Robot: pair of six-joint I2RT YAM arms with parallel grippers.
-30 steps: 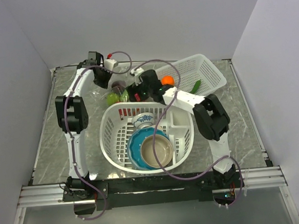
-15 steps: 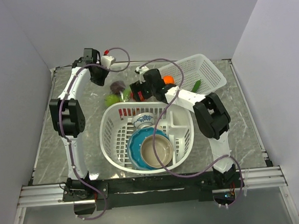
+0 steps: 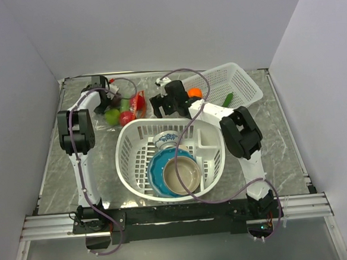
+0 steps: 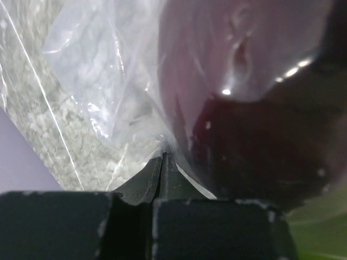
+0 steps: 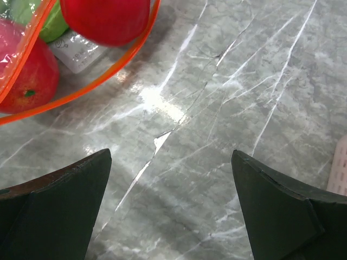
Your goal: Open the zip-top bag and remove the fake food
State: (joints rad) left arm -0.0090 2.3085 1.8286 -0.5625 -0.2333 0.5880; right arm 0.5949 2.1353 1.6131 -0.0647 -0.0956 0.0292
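Where the left arm reaches: past the far-left rim of the white basket, elbow raised and wrist tipped down onto the bag.
Left gripper: jaws pressed together, with a fold of clear film pinched at their tips.
Right arm: stretched from the basket's right side across its far rim, forearm pointing left.
Right gripper: jaws spread wide with nothing between them, over the grey marble table.
Zip-top bag: lying on the table just beyond the basket's far-left rim, between the two grippers. It is clear and crumpled, and its red-orange zip strip curves in a parted loop on the side facing the right gripper.
Fake food: glossy pieces inside the bag, red and green nearest the basket. A dark maroon piece lies against the film right beside the left gripper's tips.
White mesh tray: beyond the basket's far-right rim, with an orange piece at its left end and a long green piece at its near edge.
Inside the basket: a blue plate, a beige bowl and a blue-and-white bowl.
Hard to make out: how many pieces the bag holds, and whether the green piece lies in the tray or beside it. From above, the left wrist hides its own fingertips.
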